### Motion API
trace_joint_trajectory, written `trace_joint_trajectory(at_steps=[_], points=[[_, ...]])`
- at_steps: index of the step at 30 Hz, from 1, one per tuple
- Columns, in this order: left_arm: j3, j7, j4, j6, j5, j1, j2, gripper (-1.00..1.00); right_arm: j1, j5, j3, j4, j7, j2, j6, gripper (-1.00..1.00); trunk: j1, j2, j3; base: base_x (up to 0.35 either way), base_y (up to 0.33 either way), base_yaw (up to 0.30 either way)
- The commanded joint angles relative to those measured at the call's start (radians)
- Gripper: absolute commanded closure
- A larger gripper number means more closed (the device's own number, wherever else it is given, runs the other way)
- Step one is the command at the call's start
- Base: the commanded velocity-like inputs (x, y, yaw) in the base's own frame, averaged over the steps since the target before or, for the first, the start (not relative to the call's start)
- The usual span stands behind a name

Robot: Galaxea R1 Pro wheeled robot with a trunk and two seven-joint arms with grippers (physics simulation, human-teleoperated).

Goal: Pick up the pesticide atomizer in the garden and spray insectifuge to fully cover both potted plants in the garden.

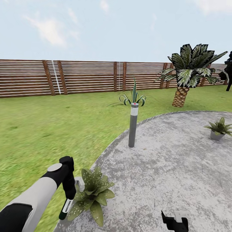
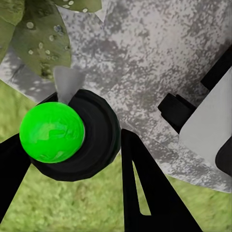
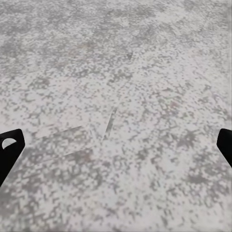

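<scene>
The left end effector (image 1: 68,193) grips the pesticide atomizer (image 1: 66,206), hanging just beside the near potted plant (image 1: 91,195) at the patio (image 1: 180,167) edge. Best to sweep spray across every leaf. The right end effector (image 1: 175,223) hangs wide and empty.

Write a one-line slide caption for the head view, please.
Left pincer holds the slim dark green atomizer bottle beside the near speckled-leaf potted plant at the edge of the round grey mottled patio.
</scene>
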Motion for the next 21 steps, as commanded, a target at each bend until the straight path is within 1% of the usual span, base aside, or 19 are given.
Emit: trace_joint_trajectory(at_steps=[1,7,10,12,14,16,18,21], points=[[-0.006,-0.007,-0.001,0.011,-0.003,0.000,0.000,1.00,0.000,-0.010,0.006,0.000,0.004,0.000,-0.003,-1.00,0.000,0.000,-0.001,0.000,0.000,0.000],[-0.005,-0.006,-0.003,0.011,-0.002,0.000,-0.004,1.00,0.000,-0.009,0.006,0.000,0.004,-0.002,-0.002,-1.00,0.000,0.000,-0.001,0.000,0.000,0.000],[-0.005,-0.007,-0.013,0.010,-0.004,0.000,-0.011,1.00,0.000,-0.009,0.006,0.000,0.004,-0.004,-0.002,-1.00,0.000,0.000,-0.001,0.000,0.000,0.000],[-0.006,-0.008,-0.013,0.009,-0.008,-0.001,-0.011,1.00,0.000,-0.011,0.006,-0.001,0.004,-0.009,-0.001,-1.00,0.000,0.000,-0.001,0.000,0.000,0.000],[-0.006,-0.008,-0.004,0.008,-0.010,0.000,-0.007,1.00,0.000,-0.012,0.006,-0.001,0.004,-0.009,-0.001,-1.00,0.000,0.000,-0.001,0.000,0.000,0.000],[-0.007,-0.007,0.023,0.007,-0.010,0.024,-0.001,1.00,0.000,-0.014,0.006,-0.002,0.003,-0.008,-0.001,-1.00,0.000,0.000,-0.001,0.000,0.000,0.000],[-0.008,0.000,0.028,0.006,-0.010,0.051,0.000,1.00,0.000,-0.014,0.006,-0.002,0.003,-0.006,-0.001,-1.00,0.000,0.000,-0.001,0.000,0.000,0.000],[-0.003,0.051,0.034,0.007,0.000,0.063,0.000,1.00,0.000,-0.014,0.005,-0.003,0.003,-0.004,-0.001,-1.00,0.000,0.000,-0.001,0.000,0.000,0.000]])
